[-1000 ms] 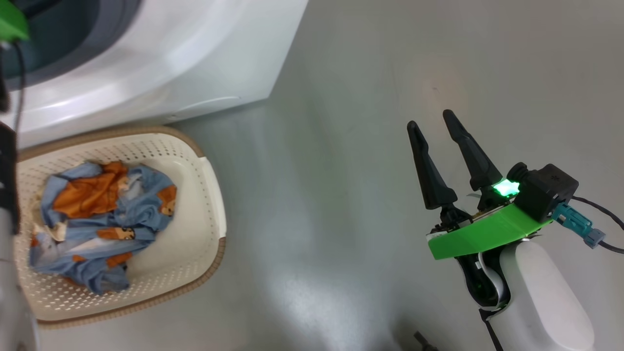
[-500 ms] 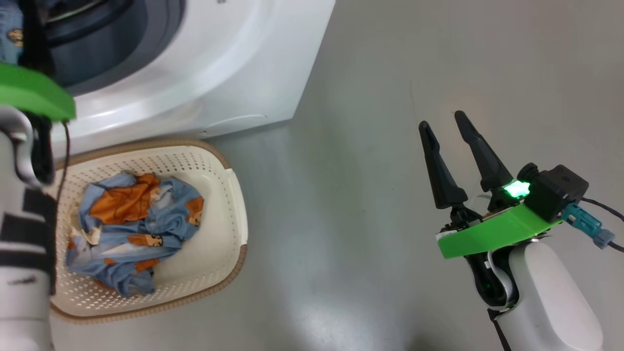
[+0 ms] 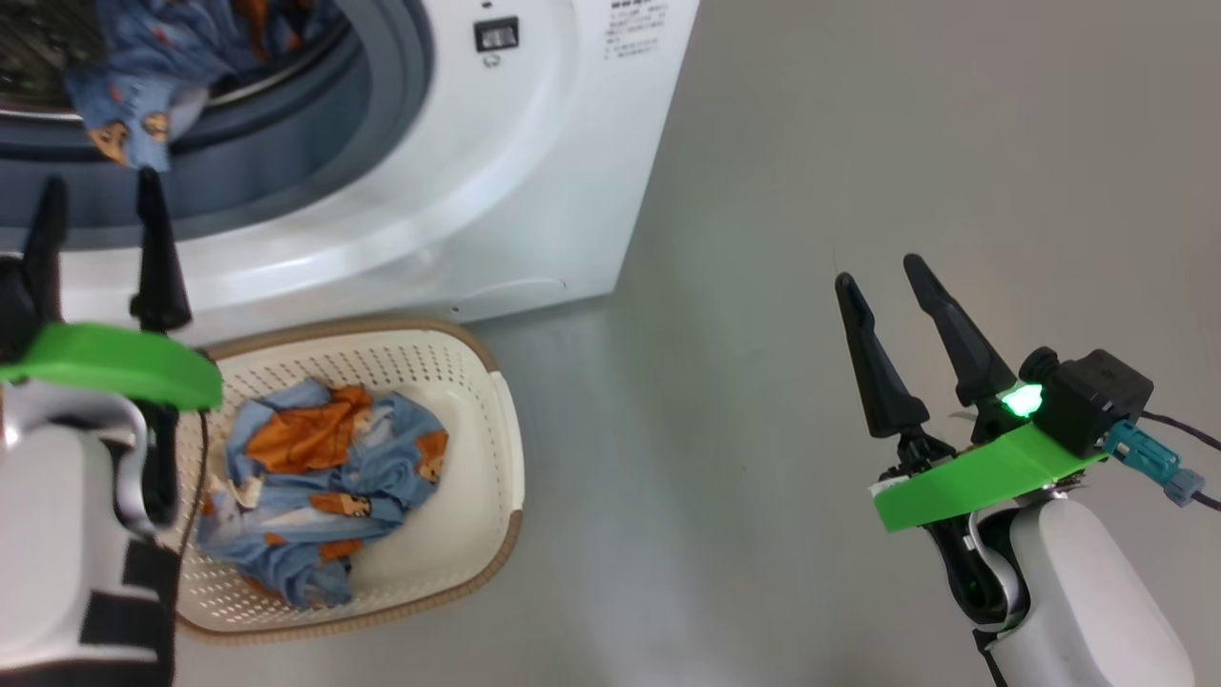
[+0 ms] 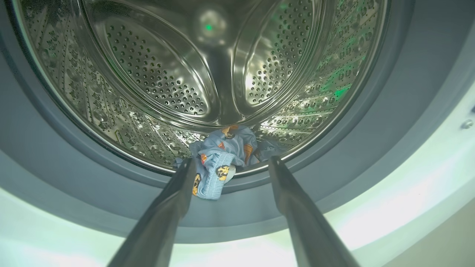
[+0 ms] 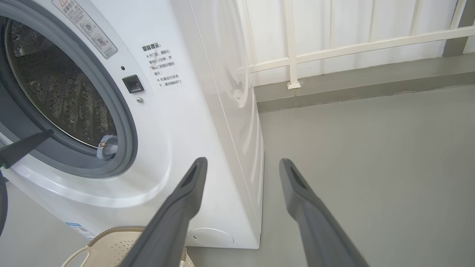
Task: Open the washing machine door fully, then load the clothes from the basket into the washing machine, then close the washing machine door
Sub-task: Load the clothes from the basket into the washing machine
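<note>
The white washing machine [image 3: 534, 143] stands at the upper left with its drum [image 4: 207, 74] uncovered; the washing machine door is out of view. One light blue garment [image 4: 219, 163] lies in the drum's mouth and hangs over the grey seal [image 3: 401, 86]. More blue and orange clothes [image 3: 324, 477] sit bunched in the cream basket [image 3: 491, 401] on the floor in front of the machine. My left gripper [image 3: 98, 181] is open and empty just outside the drum mouth, above the basket's left end. My right gripper [image 3: 879, 271] is open over the floor, far right of the machine.
Grey floor [image 3: 763, 143] stretches to the right of the machine. In the right wrist view a low kerb [image 5: 352, 89] with a white railing [image 5: 293, 44] runs behind it. The basket's rim [image 5: 111, 231] lies close against the machine's front.
The head camera has swung, sliding the scene down and right. My left gripper has drawn back out of the drum mouth, open and empty. The right arm has barely moved.
</note>
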Controlling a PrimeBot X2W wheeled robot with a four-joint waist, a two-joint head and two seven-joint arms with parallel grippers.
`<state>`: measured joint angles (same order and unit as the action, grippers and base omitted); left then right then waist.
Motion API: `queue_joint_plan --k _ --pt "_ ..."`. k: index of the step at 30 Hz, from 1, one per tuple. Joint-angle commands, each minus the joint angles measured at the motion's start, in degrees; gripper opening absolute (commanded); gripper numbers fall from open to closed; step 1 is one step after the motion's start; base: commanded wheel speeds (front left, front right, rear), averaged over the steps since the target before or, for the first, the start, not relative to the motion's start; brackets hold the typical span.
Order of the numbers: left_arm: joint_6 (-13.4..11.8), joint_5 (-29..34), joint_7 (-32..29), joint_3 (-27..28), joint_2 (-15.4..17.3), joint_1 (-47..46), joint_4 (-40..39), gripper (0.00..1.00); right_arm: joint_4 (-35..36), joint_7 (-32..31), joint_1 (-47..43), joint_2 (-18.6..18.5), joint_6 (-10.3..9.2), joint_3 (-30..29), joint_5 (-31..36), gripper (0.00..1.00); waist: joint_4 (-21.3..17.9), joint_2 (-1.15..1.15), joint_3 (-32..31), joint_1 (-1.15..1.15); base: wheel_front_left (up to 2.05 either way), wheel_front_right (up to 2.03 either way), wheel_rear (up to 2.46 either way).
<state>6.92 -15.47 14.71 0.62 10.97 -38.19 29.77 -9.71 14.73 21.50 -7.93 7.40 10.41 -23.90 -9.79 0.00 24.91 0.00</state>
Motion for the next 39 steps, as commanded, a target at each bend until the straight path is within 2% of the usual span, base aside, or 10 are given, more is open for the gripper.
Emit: queue_joint_plan --k 1,24,39 --pt "0.2 -0.1 0.3 1.8 1.5 2.2 -2.8 1.00 1.0 0.3 -1.5 -0.5 0.09 1.1 -0.7 1.00 1.7 0.00 -3.0 0.00 0.00 0.00 0.00" --pt "-1.0 -0.1 0.3 3.7 -3.5 24.1 -15.7 1.00 -1.7 0.3 -6.9 -4.2 0.09 2.2 -2.9 1.00 6.2 0.00 -17.3 0.00 0.00 0.00 0.00" --pt "-2.4 -0.5 0.2 2.7 -5.1 31.1 -19.5 1.00 -1.6 0.3 -9.3 -5.5 0.09 0.9 -3.6 1.00 8.0 0.00 -21.8 0.00 0.00 0.00 0.00"
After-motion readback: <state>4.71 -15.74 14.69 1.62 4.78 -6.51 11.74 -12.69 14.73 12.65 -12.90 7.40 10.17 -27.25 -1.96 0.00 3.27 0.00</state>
